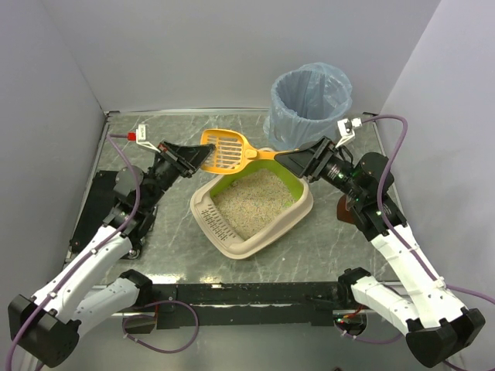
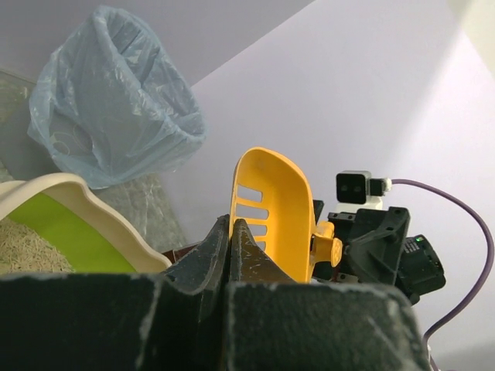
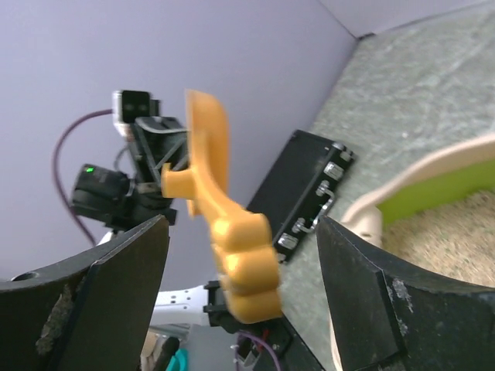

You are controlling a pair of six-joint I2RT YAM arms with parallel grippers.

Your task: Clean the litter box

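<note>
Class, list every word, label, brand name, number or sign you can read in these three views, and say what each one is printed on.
There is no readable text in any view.
The orange scoop, the litter box and the bagged bin show no print, labels or numbers.

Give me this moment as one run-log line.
left hand: shut on orange scoop head | right hand: open, astride scoop handle | scoop: above litter box far end | bagged bin: beyond box
</note>
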